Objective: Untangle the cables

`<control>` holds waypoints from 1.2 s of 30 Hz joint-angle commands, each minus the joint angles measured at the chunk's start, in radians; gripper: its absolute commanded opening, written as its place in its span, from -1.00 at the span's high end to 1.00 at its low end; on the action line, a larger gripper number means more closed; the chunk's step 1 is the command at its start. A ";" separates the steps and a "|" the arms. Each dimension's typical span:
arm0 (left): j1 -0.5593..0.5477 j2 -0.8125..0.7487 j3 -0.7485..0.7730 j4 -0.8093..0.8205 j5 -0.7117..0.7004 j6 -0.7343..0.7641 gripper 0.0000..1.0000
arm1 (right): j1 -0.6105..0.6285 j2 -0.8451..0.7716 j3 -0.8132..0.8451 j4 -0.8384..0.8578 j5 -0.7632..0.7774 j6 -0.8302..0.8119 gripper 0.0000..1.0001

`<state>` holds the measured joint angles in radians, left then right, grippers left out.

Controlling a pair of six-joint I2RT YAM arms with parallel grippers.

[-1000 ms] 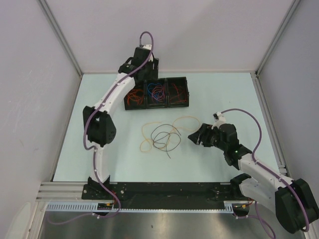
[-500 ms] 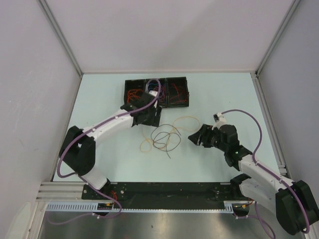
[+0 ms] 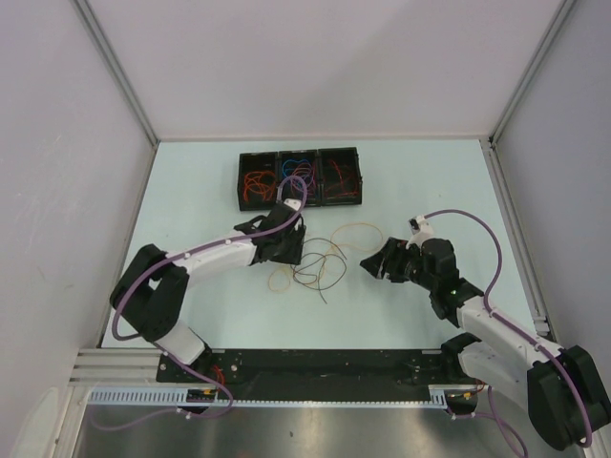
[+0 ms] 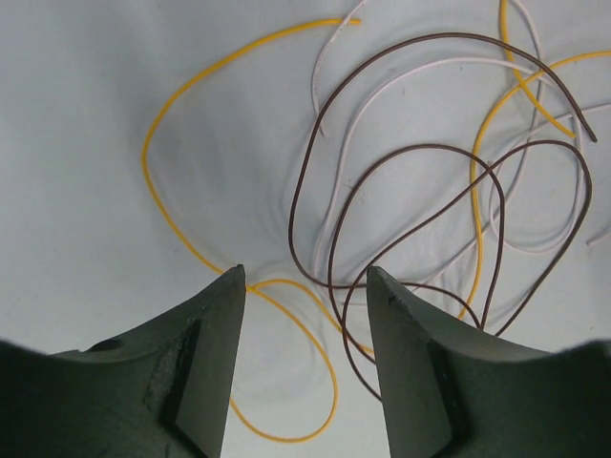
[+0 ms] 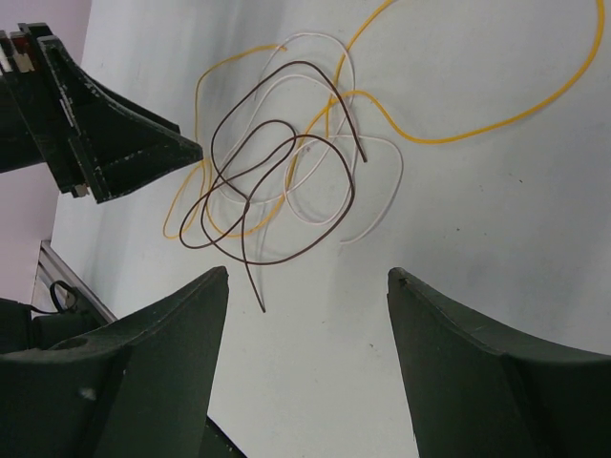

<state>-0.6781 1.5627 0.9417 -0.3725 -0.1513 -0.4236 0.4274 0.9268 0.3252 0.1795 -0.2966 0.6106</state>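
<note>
Though gripping nothing, parted astride thin dark-brown wire loop at left pincer (image 4: 305, 277), likely to pull it off thin yellow wire; parted idle at right pincer (image 5: 307, 277) too.

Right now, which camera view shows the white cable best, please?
The right wrist view: the whole white cable shows, looping through the brown cable and yellow cable. The left wrist view crops it at the frame's edge; from the top it nearly vanishes against the pale table.
</note>
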 commanded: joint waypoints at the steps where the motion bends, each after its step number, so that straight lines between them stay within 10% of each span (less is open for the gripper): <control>1: 0.002 0.048 0.003 0.093 0.019 -0.010 -0.14 | -0.007 0.003 0.002 0.054 -0.013 0.002 -0.45; 8: 0.002 0.103 0.012 0.112 -0.002 -0.004 0.10 | -0.012 0.015 0.005 0.060 -0.022 0.003 -0.45; 15: 0.002 0.140 0.054 0.087 -0.007 0.009 1.00 | -0.018 0.018 0.005 0.060 -0.027 0.006 -0.45; 36: -0.008 -0.093 0.699 -0.434 0.127 0.023 0.99 | -0.018 -0.243 0.233 -0.012 -0.130 0.051 -0.54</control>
<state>-0.6788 1.5177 1.5002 -0.6861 -0.0841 -0.3920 0.4145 0.7204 0.4301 0.1299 -0.3595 0.6308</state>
